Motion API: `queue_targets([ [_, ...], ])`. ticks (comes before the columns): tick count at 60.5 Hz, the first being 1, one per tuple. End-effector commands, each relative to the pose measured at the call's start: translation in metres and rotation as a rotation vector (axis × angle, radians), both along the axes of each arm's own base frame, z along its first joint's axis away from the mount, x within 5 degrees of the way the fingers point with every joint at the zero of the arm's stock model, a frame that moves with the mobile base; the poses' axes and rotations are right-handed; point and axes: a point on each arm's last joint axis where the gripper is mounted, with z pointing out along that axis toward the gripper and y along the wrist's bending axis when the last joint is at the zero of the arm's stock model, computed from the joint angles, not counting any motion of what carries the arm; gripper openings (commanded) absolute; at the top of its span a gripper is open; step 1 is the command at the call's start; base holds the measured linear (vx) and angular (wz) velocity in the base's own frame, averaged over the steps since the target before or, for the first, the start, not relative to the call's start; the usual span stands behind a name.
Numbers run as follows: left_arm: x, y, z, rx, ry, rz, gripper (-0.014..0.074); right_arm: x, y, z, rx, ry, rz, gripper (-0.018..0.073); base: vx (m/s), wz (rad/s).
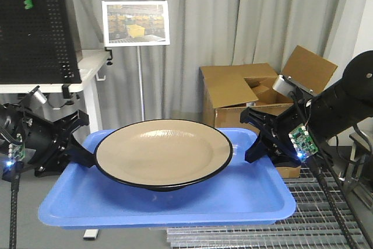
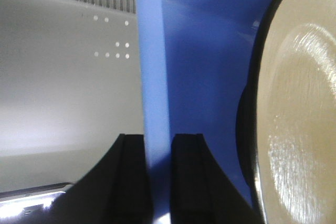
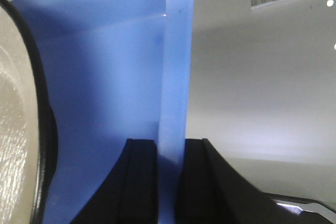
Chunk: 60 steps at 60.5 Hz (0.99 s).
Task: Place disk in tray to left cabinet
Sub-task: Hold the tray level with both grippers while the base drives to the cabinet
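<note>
The disk (image 1: 163, 153), a tan plate with a black rim, lies in the middle of the blue tray (image 1: 175, 205), which is held up level. My left gripper (image 1: 81, 154) is shut on the tray's left rim and my right gripper (image 1: 256, 147) on its right rim. In the left wrist view the gripper (image 2: 157, 148) pinches the tray rim (image 2: 155, 77), with the disk (image 2: 299, 108) to the right. In the right wrist view the gripper (image 3: 170, 153) pinches the tray rim (image 3: 176, 77), and the disk (image 3: 13, 129) shows at the left edge. The cabinet is out of view.
Open cardboard boxes (image 1: 245, 94) stand behind the tray at the right. A black pegboard (image 1: 35, 24) on a white table (image 1: 87, 65) is at the left. A picture on a thin stand (image 1: 136, 23) is behind. A metal grating (image 1: 326, 214) lies at lower right.
</note>
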Motion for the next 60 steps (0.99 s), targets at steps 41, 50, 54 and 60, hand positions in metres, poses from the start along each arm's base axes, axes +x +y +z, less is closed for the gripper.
queue_targets([
  [41,-0.016,-0.0211,0.0427,-0.224,-0.07,-0.025,0.0,-0.0154,0.021,0.0412,0.211,-0.089,0.032,-0.0006,0.37,-0.26],
  [50,-0.016,-0.0211,0.0427,-0.224,-0.07,-0.025,0.0,-0.0153,0.021,0.0412,0.211,-0.09,0.031,-0.0006,0.24,-0.59],
  [54,-0.016,-0.0211,0.0427,-0.224,-0.07,-0.025,0.0,-0.0153,0.021,0.0412,0.211,-0.09,0.031,-0.0006,0.2,-0.69],
  [60,-0.016,-0.0211,0.0427,-0.224,-0.07,-0.025,0.0,-0.0153,0.021,0.0412,0.211,-0.09,0.031,-0.0006,0.19,-0.73],
])
